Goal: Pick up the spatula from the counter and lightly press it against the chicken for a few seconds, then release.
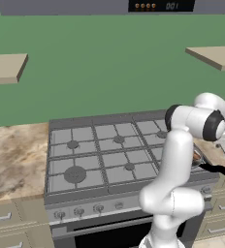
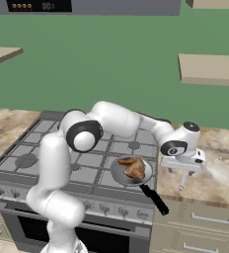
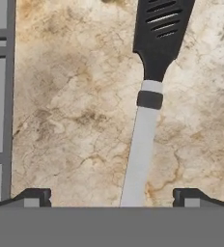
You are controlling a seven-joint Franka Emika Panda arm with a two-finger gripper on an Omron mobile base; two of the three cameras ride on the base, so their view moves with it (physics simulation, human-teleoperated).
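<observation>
Hand view: spatula (image 3: 150, 72) blade is cut off by the top edge. The grey handle's lower end runs out of sight at the bottom, so its tip can't be made out. Left base view: the arm (image 1: 175, 164) covers most of the pan (image 1: 198, 158).

Right base view: pan sits on the stove (image 2: 32, 153) at its front right burner and holds the chicken (image 2: 133, 167). Its black handle sticks out over the stove's front edge.

Spatula lies flat on the marble counter (image 3: 75, 106), right of the stove. Gripper (image 3: 111, 198) is above it, jaws spread wide, holding nothing. The handle passes between the fingertips (image 3: 36, 197), nearer the right one, with a gap on both sides.
</observation>
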